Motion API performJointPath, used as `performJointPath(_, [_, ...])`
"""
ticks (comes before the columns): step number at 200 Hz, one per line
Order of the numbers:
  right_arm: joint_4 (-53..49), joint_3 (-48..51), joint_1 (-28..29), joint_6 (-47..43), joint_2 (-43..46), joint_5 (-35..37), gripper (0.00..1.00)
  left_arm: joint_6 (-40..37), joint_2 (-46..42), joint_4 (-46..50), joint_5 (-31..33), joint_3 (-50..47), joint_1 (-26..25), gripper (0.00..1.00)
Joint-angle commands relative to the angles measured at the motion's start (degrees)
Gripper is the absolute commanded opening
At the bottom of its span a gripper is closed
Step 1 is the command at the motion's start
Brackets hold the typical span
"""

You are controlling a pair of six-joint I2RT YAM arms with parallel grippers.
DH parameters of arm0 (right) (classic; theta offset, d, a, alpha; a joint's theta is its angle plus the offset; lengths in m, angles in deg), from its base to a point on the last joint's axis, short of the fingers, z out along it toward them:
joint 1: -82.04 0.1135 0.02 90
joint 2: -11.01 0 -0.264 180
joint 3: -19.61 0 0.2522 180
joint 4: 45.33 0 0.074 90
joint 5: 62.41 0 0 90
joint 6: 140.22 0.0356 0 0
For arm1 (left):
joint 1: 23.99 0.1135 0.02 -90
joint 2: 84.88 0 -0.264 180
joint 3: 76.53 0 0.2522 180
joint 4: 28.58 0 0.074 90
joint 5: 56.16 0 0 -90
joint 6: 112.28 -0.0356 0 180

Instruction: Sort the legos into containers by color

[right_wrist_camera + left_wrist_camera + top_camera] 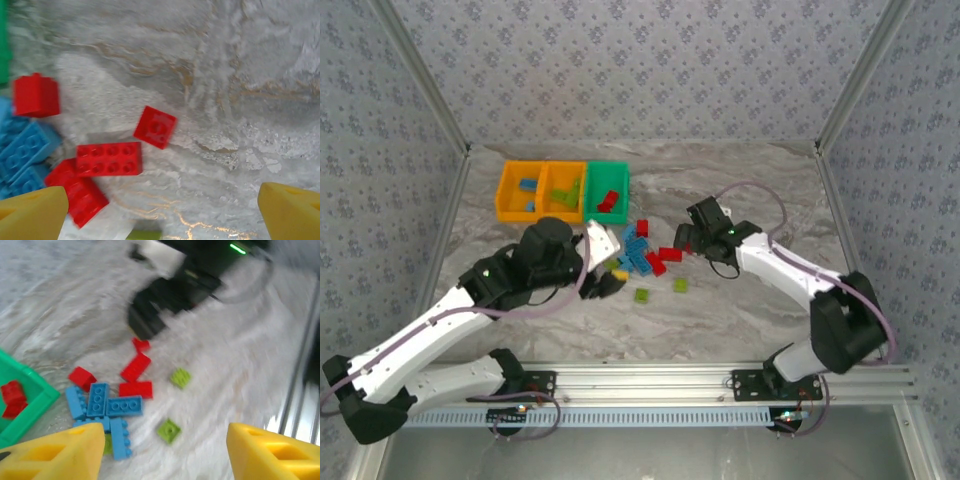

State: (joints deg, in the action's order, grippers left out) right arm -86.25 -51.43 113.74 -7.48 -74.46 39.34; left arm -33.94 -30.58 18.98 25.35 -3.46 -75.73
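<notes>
The marbled table [740, 310] carries everything. The left arm [440, 330] reaches from its base toward the middle, and the right arm [790, 275] bends in from the other side. Both end close to the loose pile.

Three bins stand joined in a row at the far left of the table. The left orange bin [520, 190] holds blue pieces and the middle orange bin [563, 190] shows lime ones. The green bin [607, 190] holds red pieces, which the left wrist view also shows [12, 395].

The left gripper [165, 455] hangs over the near-left edge of the pile. Its yellow fingers [65, 452] are spread wide and nothing is between them, so it is released. The right gripper [162, 215] hovers over the pile's right side, also spread wide and holding nothing.

The loose legos [640, 255] lie on the table just in front of the green bin, between the two grippers. The blue bricks [107, 402] cluster nearest the bins, several touching one another. The red bricks [136, 389] lie just beside them toward the right arm. Among them are a long flat brick [110, 158] and a small square brick [155, 126] lying apart from it. Two lime bricks [169, 430] sit separately on the near side of the pile.
</notes>
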Motion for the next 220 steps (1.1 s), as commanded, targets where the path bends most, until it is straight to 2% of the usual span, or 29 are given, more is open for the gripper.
performJointPath(1, [-1.8, -4.9, -0.9, 6.0, -5.7, -1.2, 1.0, -16.5, -1.8, 7.7, -5.9, -4.7, -1.7, 0.72])
performJointPath(19, [-2.2, -8.2, -1.5, 7.4, -11.6, -1.4, 0.92, -19.5, -2.9, 3.6, -9.5, -8.9, -1.7, 0.75])
performJointPath(33, [-1.6, -9.5, -1.8, 8.2, -15.1, -1.1, 0.87, -24.2, -3.2, 4.7, -11.7, -10.1, -1.7, 0.76])
performJointPath(47, [-0.5, -10.3, -1.9, 8.4, -17.7, -0.6, 0.81, -26.8, -3.5, 7.8, -11.7, -10.9, -1.7, 0.8])
performJointPath(72, [0.3, -10.5, -2.3, 8.2, -21.2, -0.5, 0.7, -28.6, -4.5, 8.0, -11.3, -13.8, -1.7, 0.85])
performJointPath(94, [0.3, -10.6, -2.3, 7.7, -22.3, 0.8, 0.59, -29.6, -4.9, 8.4, -10.2, -15.0, -1.7, 0.93])
performJointPath(115, [1.3, -9.1, -2.1, 8.0, -20.1, 1.2, 0.4, -30.1, -5.1, 7.9, -9.7, -15.1, -1.7, 0.94])
performJointPath(121, [1.9, -8.1, -2.0, 7.8, -18.7, 1.5, 0.3, -30.1, -5.3, 7.6, -9.5, -15.1, -1.7, 0.94])
performJointPath(133, [2.9, -6.0, -1.2, 7.0, -15.1, 4.0, 0.22, -29.8, -6.7, 6.0, -8.3, -15.4, -1.7, 0.94])
performJointPath(161, [1.9, -6.1, 4.0, -0.8, -6.3, 12.6, 0.21, -29.6, -13.3, 0.0, -6.2, -17.5, -1.8, 0.99])
performJointPath(174, [3.0, -6.9, 7.3, -6.1, -3.2, 13.4, 0.21, -29.7, -17.0, -3.0, -3.6, -19.3, -1.7, 0.99])
performJointPath(188, [6.0, -8.5, 11.0, -14.0, -1.5, 9.6, 0.21, -28.3, -20.1, -6.0, 0.7, -20.5, -1.6, 0.99])
performJointPath(202, [8.8, -10.5, 13.4, -19.1, -2.2, 1.4, 0.22, -25.1, -22.0, -8.4, 6.4, -20.5, -1.3, 0.99])
performJointPath(220, [10.6, -17.1, 15.3, -21.9, -7.0, -3.9, 0.22, -23.0, -23.2, -8.5, 7.6, -19.8, 0.2, 0.99])
